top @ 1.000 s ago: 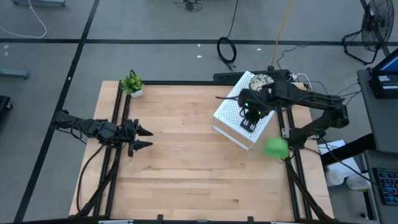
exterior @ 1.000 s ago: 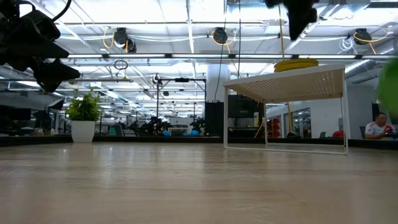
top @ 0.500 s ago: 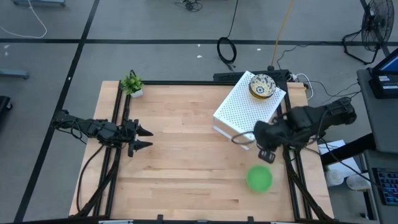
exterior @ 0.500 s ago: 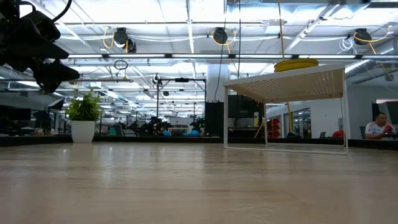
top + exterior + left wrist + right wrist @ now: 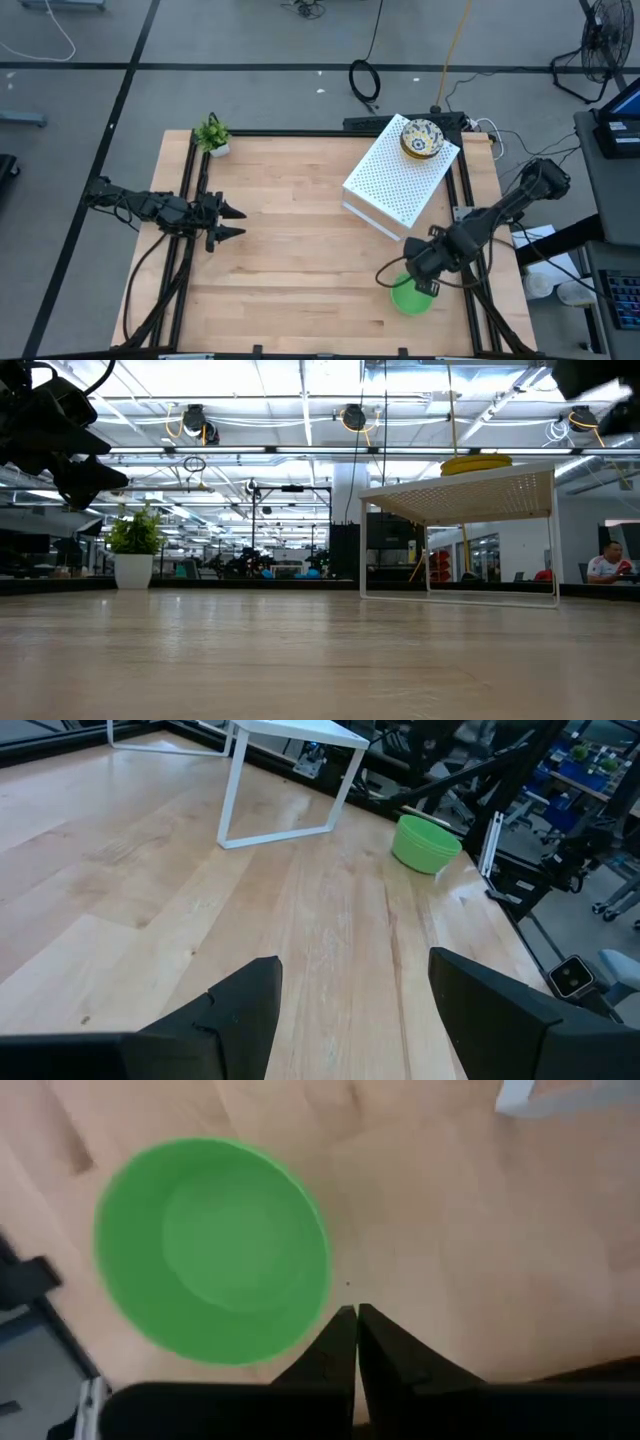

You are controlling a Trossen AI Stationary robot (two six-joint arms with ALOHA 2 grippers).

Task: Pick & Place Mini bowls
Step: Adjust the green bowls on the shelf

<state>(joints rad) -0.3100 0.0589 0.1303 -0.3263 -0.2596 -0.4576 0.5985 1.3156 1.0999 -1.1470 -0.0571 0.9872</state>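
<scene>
right gripper (image 5: 356,1342) clenched empty, hovering at 4 o'clock beside green bowl (image 5: 409,297) | left gripper (image 5: 230,222) released, parked at 9 o'clock | floral bowl (image 5: 422,138) on white rack (image 5: 395,180), likely staged

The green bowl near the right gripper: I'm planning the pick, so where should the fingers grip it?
The green bowl stands upright, mouth open. Probably best: the right gripper comes from above and pinches the thin rim, one finger inside, one outside.

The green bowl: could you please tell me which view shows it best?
The right wrist view: it looks straight down into the green bowl, empty and upright on the table. The left wrist view shows it small, far off; the high view has the right gripper partly covering it; the low view misses it.
</scene>
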